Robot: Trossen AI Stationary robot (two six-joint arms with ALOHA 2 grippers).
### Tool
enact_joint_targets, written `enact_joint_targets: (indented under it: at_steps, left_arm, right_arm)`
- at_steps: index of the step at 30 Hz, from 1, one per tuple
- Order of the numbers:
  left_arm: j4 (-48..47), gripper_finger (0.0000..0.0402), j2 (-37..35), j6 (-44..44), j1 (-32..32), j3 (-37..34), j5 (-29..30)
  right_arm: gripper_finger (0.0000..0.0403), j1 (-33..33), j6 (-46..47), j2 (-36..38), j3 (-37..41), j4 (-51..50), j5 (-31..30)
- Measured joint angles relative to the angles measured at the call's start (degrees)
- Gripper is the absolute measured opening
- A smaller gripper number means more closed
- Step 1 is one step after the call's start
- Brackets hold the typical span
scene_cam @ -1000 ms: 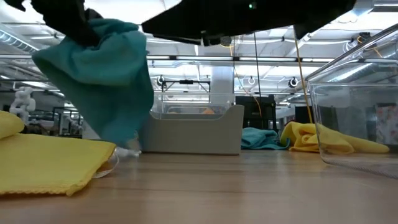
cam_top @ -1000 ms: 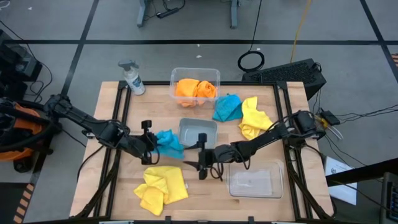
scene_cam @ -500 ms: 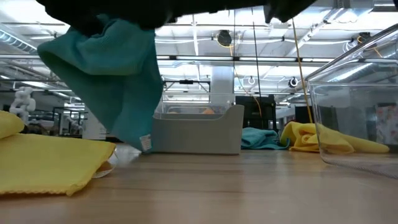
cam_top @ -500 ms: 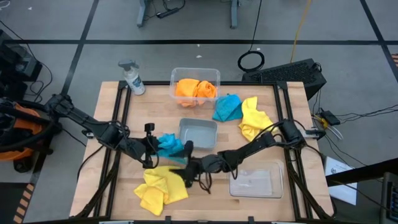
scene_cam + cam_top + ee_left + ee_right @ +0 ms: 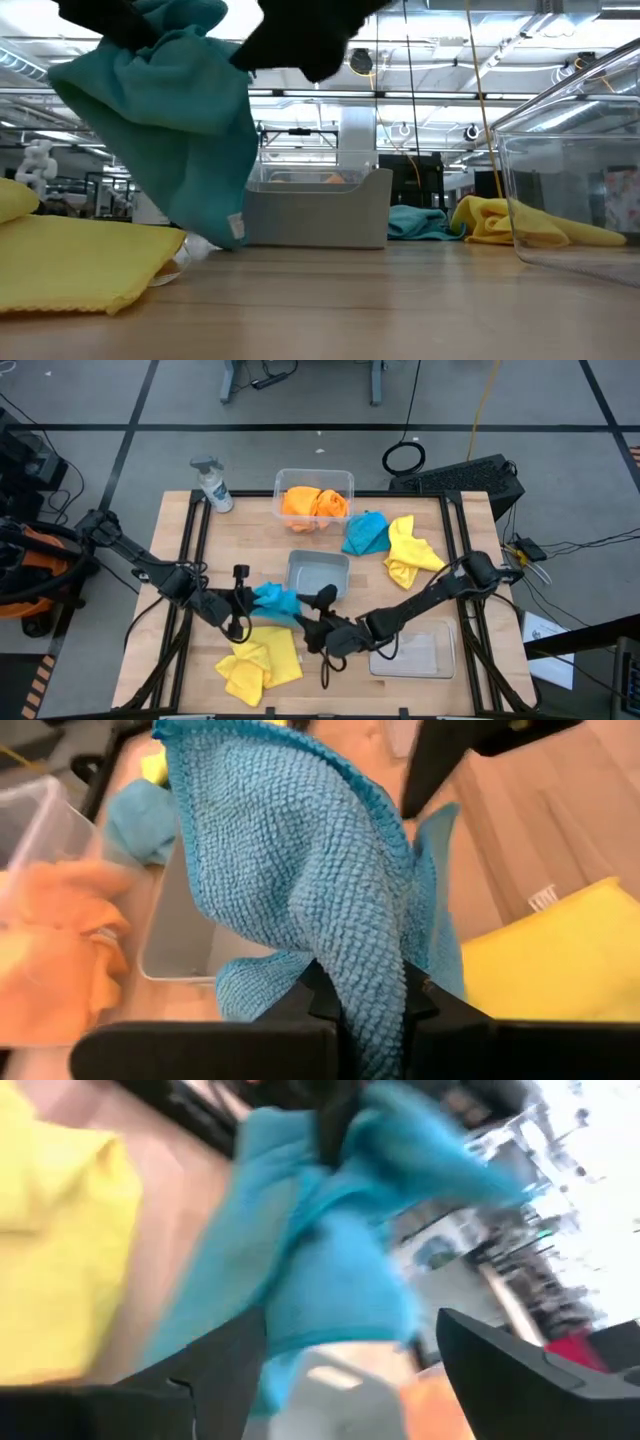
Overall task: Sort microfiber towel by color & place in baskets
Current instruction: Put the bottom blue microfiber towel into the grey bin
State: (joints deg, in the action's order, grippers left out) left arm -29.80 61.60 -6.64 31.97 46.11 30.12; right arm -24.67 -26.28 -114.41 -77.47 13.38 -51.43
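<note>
A turquoise towel (image 5: 275, 600) hangs clear of the table (image 5: 180, 660), pinched in the closed fingers of the left gripper (image 5: 243, 606), just beside the small grey tub (image 5: 317, 575) at the table's middle. In the low view it dangles as a rumpled drape (image 5: 180, 120), its lower corner near the wood. The right gripper (image 5: 318, 622) sits just beside it with its fingers spread wide around nothing; in its wrist view the cloth (image 5: 330, 1260) lies between and beyond the two fingers.

Below the held towel a yellow towel (image 5: 258, 660) lies flat on the front left of the table. A second turquoise towel (image 5: 364, 532) and a second yellow towel (image 5: 408, 550) lie touching each other on the back right.

The back tub (image 5: 314, 499) holds both orange towels (image 5: 314, 503). The grey tub shows nothing in it. The front right tub (image 5: 415, 652) shows nothing in it either.

A spray bottle (image 5: 212, 484) stands at the table's back left corner. The table is pale wood with black rails (image 5: 195, 560) running front to back near each side. Around it is a grey floor with dark tape lines; a black keyboard (image 5: 465, 478) and a coiled cable (image 5: 404, 457) lie behind the right side. The low view looks into a hall with ceiling lights and racks far off.
</note>
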Motion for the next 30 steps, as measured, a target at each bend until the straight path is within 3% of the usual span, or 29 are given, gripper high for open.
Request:
enact_joint_targets:
  at_steps: [7,14,19,25,27,30]
  left_arm:
    - [5.81,0.0027,-0.22,7.24,1.74,1.22,2.33]
    - [8.08,0.0027,-0.43,13.24,4.15,1.92,5.55]
    - [8.52,0.0027,-0.92,14.08,5.09,1.92,9.52]
    - [10.39,0.0027,-0.98,14.54,5.22,1.92,11.36]
    - [10.74,0.0027,-0.98,14.52,5.22,1.92,11.37]
    - [11.10,0.0027,-0.98,14.28,5.20,1.92,11.34]
  right_arm:
    - [0.0285,3.26,12.43,0.20,0.00,-5.33,16.14]
    - [0.0255,5.23,16.62,0.20,0.00,-7.87,17.43]
    - [0.0182,5.60,17.91,0.20,0.00,-8.95,22.39]
    - [0.0029,5.36,12.84,0.20,0.00,-4.51,28.56]
    - [0.0012,5.27,11.51,0.20,0.00,-2.27,30.60]
    - [0.0018,4.82,8.90,0.20,0.00,1.37,30.80]
